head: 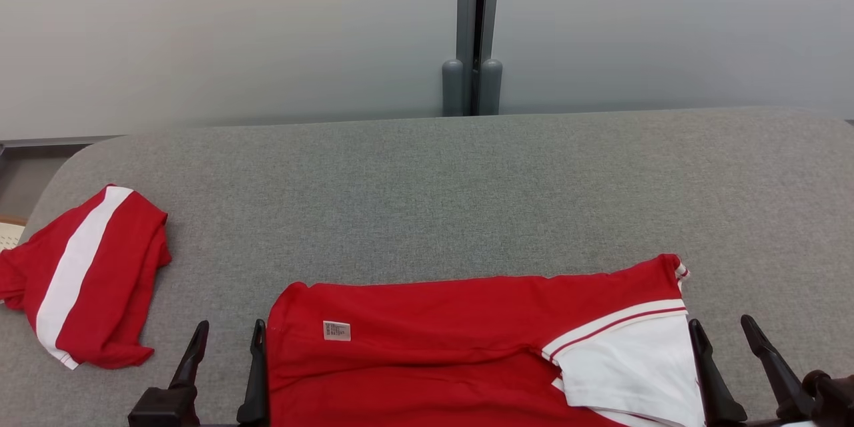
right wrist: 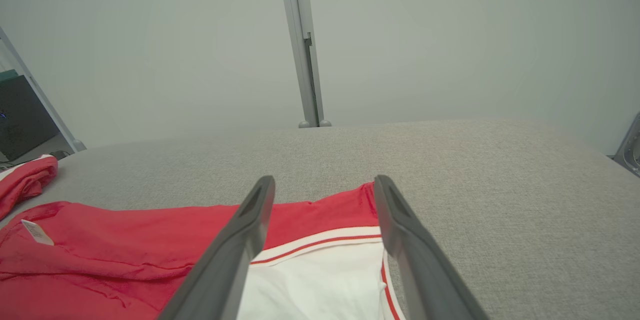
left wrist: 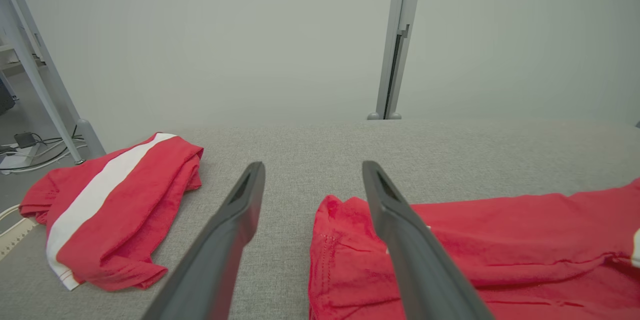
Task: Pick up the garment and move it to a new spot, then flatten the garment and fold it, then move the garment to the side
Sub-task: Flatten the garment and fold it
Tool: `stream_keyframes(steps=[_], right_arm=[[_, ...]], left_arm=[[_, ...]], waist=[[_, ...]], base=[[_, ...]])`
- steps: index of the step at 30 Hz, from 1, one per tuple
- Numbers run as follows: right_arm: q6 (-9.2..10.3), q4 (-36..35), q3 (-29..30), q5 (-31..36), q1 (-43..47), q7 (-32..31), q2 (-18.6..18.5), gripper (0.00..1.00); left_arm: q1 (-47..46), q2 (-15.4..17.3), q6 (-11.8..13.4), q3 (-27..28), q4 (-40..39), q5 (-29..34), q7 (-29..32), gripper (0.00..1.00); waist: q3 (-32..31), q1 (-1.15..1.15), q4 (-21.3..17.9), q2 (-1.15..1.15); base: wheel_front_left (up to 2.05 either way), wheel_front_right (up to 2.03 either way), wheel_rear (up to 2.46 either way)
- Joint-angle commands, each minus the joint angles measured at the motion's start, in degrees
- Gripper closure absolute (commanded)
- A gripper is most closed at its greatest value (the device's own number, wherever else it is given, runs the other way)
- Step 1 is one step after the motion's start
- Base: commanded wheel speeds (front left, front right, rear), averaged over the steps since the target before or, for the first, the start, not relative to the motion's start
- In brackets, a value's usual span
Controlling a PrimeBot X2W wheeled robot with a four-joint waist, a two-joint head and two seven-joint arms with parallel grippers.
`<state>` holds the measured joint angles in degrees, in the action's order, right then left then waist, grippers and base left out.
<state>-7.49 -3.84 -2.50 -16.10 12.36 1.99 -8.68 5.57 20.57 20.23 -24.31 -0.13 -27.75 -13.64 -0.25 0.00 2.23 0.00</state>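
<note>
The left gripper (head: pixel 229 347) and right gripper (head: pixel 724 347) are held spread and empty at either end of the red garment (head: pixel 434 347), which is laid flat along the near edge of the grey table (head: pixel 467 180), seemingly positioned for folding.

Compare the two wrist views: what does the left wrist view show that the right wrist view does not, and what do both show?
Left, not right: the open left gripper, the folded striped garment in full, cables on the floor.
Right, not left: the open right gripper, the red-lined white band on the red shirt, a dark box at the left edge.
Both: the red shirt, the grey padded surface, the grey post, and a corner of that folded garment.
</note>
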Motion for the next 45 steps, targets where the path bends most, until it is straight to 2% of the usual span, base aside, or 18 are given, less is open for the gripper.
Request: stream_keyframes(steps=[1, 8, 17, 26, 27, 29, 35, 41, 45], right_arm=[[0.0, -0.29, 0.11, -0.01, 0.29, -0.13, -0.07, 0.0], [0.0, 4.04, 0.78, -1.73, -1.49, -0.36, -1.17, 0.0], [0.0, 22.79, 1.08, -5.8, -8.15, 0.54, -2.82, 0.0], [0.0, 37.16, -4.92, -10.77, -13.46, -3.64, -3.13, 0.0], [0.0, 38.25, -5.72, -11.41, -13.62, -4.55, -3.09, 0.06], [0.01, 39.75, -7.48, -13.24, -13.91, -6.58, -2.85, 1.0], [0.28, 39.99, -9.38, -17.22, -15.33, -5.46, -5.65, 1.0], [0.53, 39.72, -6.88, -19.57, -15.56, -1.57, -10.89, 1.0], [0.41, 39.66, -5.53, -20.89, -14.21, -0.21, -12.59, 1.0]], left_arm=[[-0.03, 0.33, 0.24, 0.01, 0.12, -0.11, -0.01, 0.0], [-1.66, -0.34, -0.26, -0.44, 0.05, -0.39, 0.11, 0.0], [-5.79, -1.85, -1.95, -1.98, 1.85, 0.41, -0.35, 0.0], [-8.02, -2.35, -2.92, -1.9, 3.89, 0.69, -0.88, 0.0], [-8.19, -2.41, -2.94, -1.81, 3.95, 0.68, -0.99, 0.0], [-8.44, -2.54, -3.07, -1.76, 4.05, 0.73, -1.03, 0.0], [-8.67, -2.82, -3.3, -1.45, 4.3, 0.87, -1.21, 0.0], [-8.65, -3.21, -3.55, -1.37, 4.59, 0.91, -1.37, 0.0], [-8.52, -3.34, -3.84, -1.51, 4.91, 0.69, -1.42, 0.0]], waist=[[0.05, 0.0, 0.0, 0.0], [1.53, 0.0, 0.1, 0.0], [5.21, 0.0, 2.26, 0.0], [6.89, 0.0, 3.36, 0.0], [7.01, 0.0, 3.37, 0.0], [7.25, 0.0, 3.34, 0.0], [7.8, 0.0, 2.71, 0.0], [7.7, 0.0, 2.14, 0.0], [7.37, 0.0, 2.2, 0.0]], base=[[0.0, 0.0, 0.0], [0.0, 0.0, 0.0], [0.0, 0.0, 0.0], [0.0, 0.0, 0.0], [0.0, 0.0, 0.0], [0.0, 0.0, 0.0], [0.0, 0.0, 0.0], [0.0, 0.0, 0.0], [0.0, 0.0, 0.0]])
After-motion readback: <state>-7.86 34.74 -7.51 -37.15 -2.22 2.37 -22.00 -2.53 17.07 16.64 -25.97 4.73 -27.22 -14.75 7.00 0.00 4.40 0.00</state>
